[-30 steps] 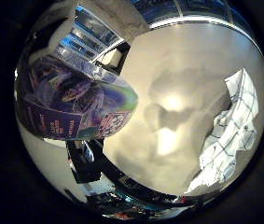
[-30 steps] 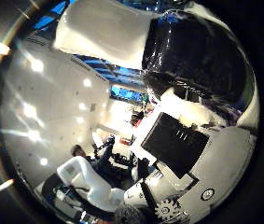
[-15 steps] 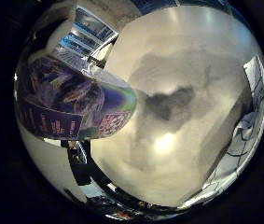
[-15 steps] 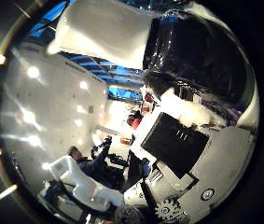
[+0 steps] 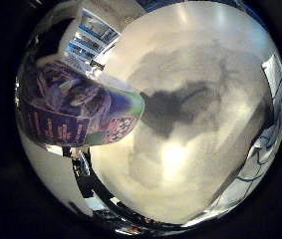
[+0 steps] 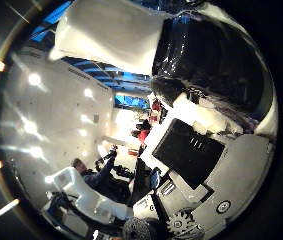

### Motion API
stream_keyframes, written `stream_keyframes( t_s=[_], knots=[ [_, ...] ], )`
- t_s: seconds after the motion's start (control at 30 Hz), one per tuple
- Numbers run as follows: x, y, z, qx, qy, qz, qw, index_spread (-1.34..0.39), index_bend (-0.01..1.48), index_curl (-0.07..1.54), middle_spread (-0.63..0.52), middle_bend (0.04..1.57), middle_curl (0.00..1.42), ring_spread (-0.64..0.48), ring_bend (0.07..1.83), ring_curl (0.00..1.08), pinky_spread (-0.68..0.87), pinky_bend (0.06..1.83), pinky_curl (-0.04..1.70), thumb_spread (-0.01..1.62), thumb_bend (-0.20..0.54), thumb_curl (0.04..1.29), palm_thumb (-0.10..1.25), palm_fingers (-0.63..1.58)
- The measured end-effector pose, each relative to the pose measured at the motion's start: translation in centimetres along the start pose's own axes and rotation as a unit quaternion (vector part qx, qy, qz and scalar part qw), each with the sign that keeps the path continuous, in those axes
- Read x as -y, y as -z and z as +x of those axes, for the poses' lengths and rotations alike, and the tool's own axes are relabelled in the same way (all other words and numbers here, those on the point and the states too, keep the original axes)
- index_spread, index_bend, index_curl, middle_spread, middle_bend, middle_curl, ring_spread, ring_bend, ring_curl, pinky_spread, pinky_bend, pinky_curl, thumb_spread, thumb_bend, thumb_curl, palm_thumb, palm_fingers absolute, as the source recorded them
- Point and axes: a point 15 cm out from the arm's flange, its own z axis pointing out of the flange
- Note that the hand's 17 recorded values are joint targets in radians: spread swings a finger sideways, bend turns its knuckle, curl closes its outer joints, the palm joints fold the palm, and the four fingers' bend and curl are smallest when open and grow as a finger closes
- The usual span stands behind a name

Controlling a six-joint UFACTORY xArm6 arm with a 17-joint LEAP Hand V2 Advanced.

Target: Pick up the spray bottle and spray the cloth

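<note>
The spray bottle (image 5: 75,112), with a purple printed label and a green edge, fills one side of the little finger side palm view, close against the palm. My right hand (image 6: 196,115) shows as white and black parts curled close in the thumb side palm view, and it holds the bottle. Beyond the bottle lies a pale table (image 5: 180,189). On it spreads a grey, uneven patch (image 5: 195,64) that looks like shading, with a dark shadow (image 5: 173,107) across it. The bottle's nozzle is hidden.
White framed parts (image 5: 277,84) stand at the table's far edge. A dark rim (image 5: 93,184) runs along the table's side below the bottle. The thumb side view looks out at a white ceiling (image 6: 56,115) and the room beyond.
The whole picture has shifted, so the hand has moved over the table. The grey patch and the dark shadow now fill more of the view. The bottle keeps its place against the palm.
</note>
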Motion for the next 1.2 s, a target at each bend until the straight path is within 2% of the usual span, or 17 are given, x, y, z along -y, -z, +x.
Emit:
stream_keyframes(
  t_s=[0.07,0.1,0.13,0.17,0.27,0.3,0.37,0.43,0.53,0.77,1.2],
  knots=[
    [-0.7,-0.1,0.3,-0.006,0.005,-0.015,1.000,-0.32,0.46,0.73,-0.12,1.05,0.59,-0.20,1.19,0.65,-0.34,0.87,1.09,0.92,-0.028,0.62,0.81,0.70],
    [-1.3,-0.2,0.7,-0.012,0.009,-0.026,1.000,-0.34,0.44,0.73,-0.13,1.03,0.59,-0.20,1.18,0.64,-0.36,0.87,1.08,0.93,-0.031,0.61,0.80,0.68],
    [-1.8,-0.1,1.0,-0.019,0.015,-0.038,0.999,-0.38,0.44,0.71,-0.12,0.90,0.54,-0.19,1.06,0.63,-0.30,0.75,1.06,0.97,-0.037,0.57,0.77,0.23],
    [-2.3,0.0,1.4,-0.028,0.021,-0.053,0.998,-0.41,0.42,0.67,-0.13,0.80,0.50,-0.19,0.94,0.57,-0.24,0.68,1.03,0.97,-0.038,0.55,0.75,0.08],
    [-4.0,0.1,2.2,-0.047,0.033,-0.092,0.994,-0.44,0.30,0.53,-0.10,0.53,0.39,-0.10,0.66,0.41,0.07,0.53,0.88,0.97,-0.058,0.45,0.64,-0.13],
    [-4.7,-0.1,2.3,-0.050,0.035,-0.109,0.992,-0.44,0.23,0.49,-0.08,0.45,0.36,-0.07,0.59,0.37,0.16,0.48,0.82,0.96,-0.057,0.42,0.60,-0.13],
    [-6.1,-0.6,1.8,-0.045,0.035,-0.137,0.989,-0.44,0.19,0.47,-0.07,0.41,0.34,-0.05,0.55,0.36,0.20,0.45,0.79,0.95,-0.061,0.41,0.56,-0.16],
    [-6.7,-1.0,1.5,-0.041,0.035,-0.149,0.987,-0.45,0.13,0.39,-0.02,0.28,0.31,0.02,0.43,0.31,0.31,0.37,0.68,0.92,-0.049,0.37,0.48,-0.15],
    [-6.7,-0.6,1.2,-0.047,0.046,-0.155,0.986,-0.45,0.11,0.31,0.01,0.18,0.29,0.07,0.35,0.28,0.36,0.34,0.58,0.90,-0.038,0.34,0.45,-0.11],
    [-4.7,3.5,0.5,-0.062,0.064,-0.139,0.986,-0.44,0.13,0.23,0.03,0.17,0.27,0.09,0.31,0.27,0.39,0.35,0.49,0.89,-0.033,0.32,0.45,-0.08],
    [-3.7,17.6,3.2,-0.123,0.060,-0.105,0.985,-0.43,0.15,0.21,0.02,0.17,0.27,0.09,0.29,0.27,0.38,0.38,0.39,0.89,-0.032,0.30,0.45,-0.04]
  ],
)
